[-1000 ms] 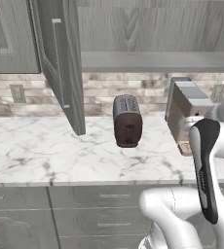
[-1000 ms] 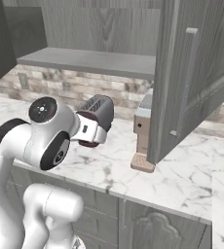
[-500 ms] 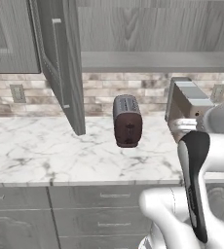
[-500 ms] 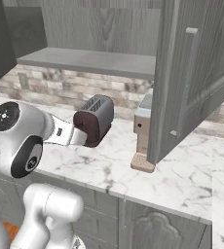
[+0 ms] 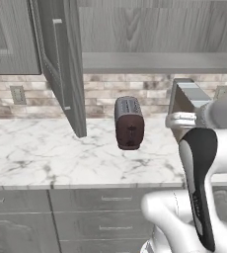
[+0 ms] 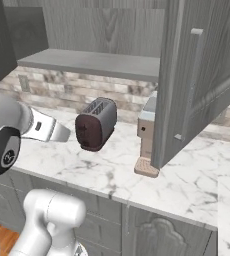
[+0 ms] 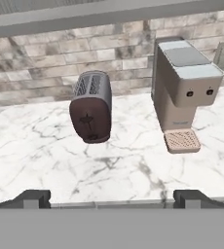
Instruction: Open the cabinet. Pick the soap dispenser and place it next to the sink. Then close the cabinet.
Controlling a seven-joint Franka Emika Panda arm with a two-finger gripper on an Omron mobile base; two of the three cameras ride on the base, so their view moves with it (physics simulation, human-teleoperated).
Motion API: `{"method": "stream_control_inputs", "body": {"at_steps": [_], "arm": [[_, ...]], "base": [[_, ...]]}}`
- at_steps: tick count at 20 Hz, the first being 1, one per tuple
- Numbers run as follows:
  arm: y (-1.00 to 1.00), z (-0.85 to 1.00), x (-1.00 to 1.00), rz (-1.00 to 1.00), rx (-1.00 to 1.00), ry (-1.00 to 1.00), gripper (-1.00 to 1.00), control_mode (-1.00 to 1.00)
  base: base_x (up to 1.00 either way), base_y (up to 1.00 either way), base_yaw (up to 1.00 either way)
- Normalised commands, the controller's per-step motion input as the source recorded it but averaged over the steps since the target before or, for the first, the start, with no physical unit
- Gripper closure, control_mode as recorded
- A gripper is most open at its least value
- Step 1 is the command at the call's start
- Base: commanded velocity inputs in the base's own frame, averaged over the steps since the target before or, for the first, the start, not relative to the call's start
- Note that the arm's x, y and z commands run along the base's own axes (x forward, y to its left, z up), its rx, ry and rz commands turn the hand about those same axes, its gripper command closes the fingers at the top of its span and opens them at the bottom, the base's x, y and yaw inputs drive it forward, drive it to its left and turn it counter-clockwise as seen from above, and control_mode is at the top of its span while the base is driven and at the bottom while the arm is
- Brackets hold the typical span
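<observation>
Nearest to me, the gripper [image 7: 111, 198] hangs low in front of the bench [image 5: 46, 163], its fingers [image 7: 32, 198] spread wide apart with nothing between them. From the hand view it looks level across the marble at what stands there, well short of any of it.

On the bench a dark red toaster [image 5: 129, 122] sits near the middle, and a beige coffee machine [image 7: 183, 92] stands to its right against the brick wall [image 7: 60, 63]. Neither belongs to this job.

Higher and further back is the cabinet [image 5: 155, 34]. Its doors stand swung out: the left door [image 5: 63, 64] hangs open over the bench, and the right door [image 6: 197, 75] juts forward in front of the coffee machine. So I would call the opening step done.

Inside, the grey shelf [image 6: 92, 63] shows as a plain ledge, and I can make out no soap dispenser on the part that is visible; where it stands I cannot tell. No sink shows either.

By my reckoning the fetching, the setting down beside the sink and the closing of the doors are all left to do.
</observation>
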Motion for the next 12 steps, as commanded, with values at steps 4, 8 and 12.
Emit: {"method": "stream_control_inputs", "body": {"at_steps": [4, 8, 12], "arm": [[0.33, 0.24, -0.42, 0.03, 0.10, 0.00, -1.00, -1.00], [0.34, 0.15, -0.43, 0.05, 0.12, 0.00, -1.00, -1.00], [0.33, 0.12, -0.43, 0.07, 0.13, -0.02, -1.00, -1.00]], "base": [[0.00, 0.00, 0.00], [0.00, 0.00, 0.00], [0.00, 0.00, 0.00]]}}
